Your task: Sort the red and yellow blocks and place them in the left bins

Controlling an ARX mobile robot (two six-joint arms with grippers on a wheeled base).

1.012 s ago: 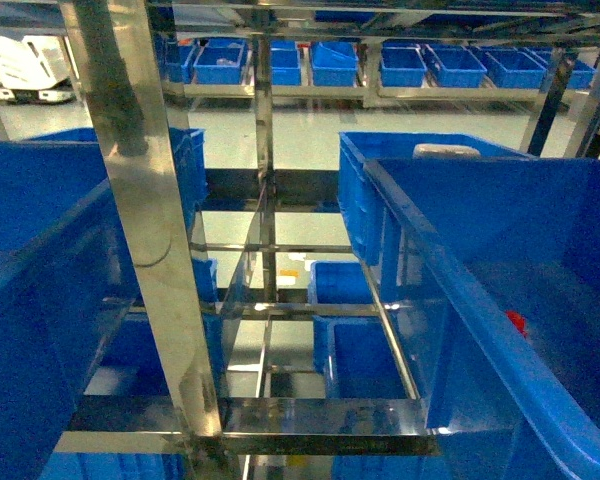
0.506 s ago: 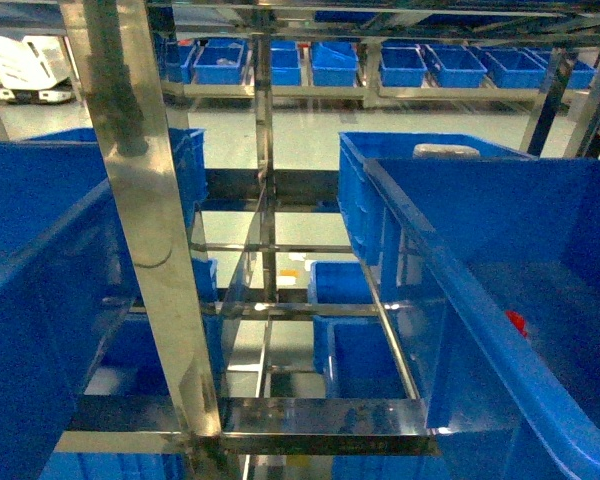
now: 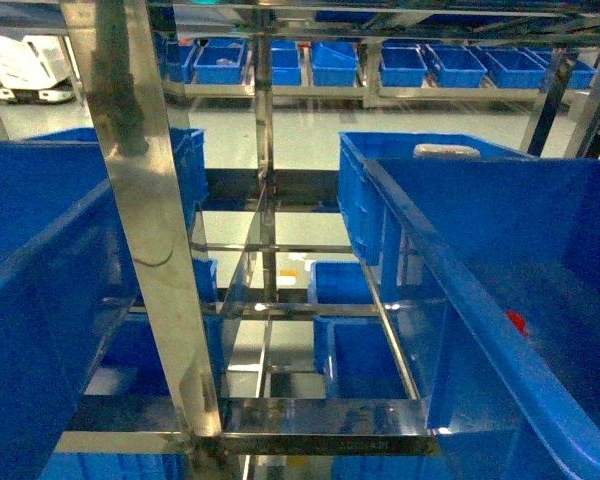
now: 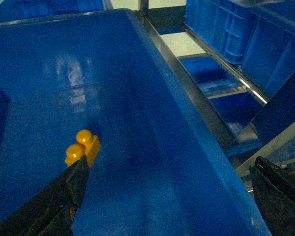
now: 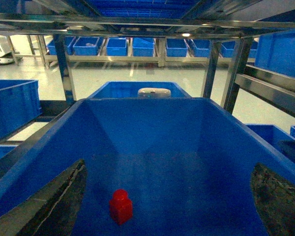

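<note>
The yellow block (image 4: 82, 146) lies on the floor of a large deep blue bin (image 4: 152, 98), the left bin (image 3: 40, 260) in the head view. My left gripper (image 4: 167, 199) is open over that bin's right wall. One finger is just in front of the yellow block and the other is outside the rim. The red block (image 5: 121, 206) stands upright on the floor of the right blue crate (image 5: 196, 128), and shows as a red speck (image 3: 517, 322) in the head view. My right gripper (image 5: 167, 199) is open above that crate, with the red block low between the fingers, nearer the left one. Neither gripper shows in the head view.
A shiny metal rack upright (image 3: 150, 220) stands close between the two crates. Lower shelves hold more blue crates (image 3: 365, 350), and a far rack carries a row of them (image 3: 335, 65). A white rounded object (image 5: 154, 92) sits in the crate behind the right one.
</note>
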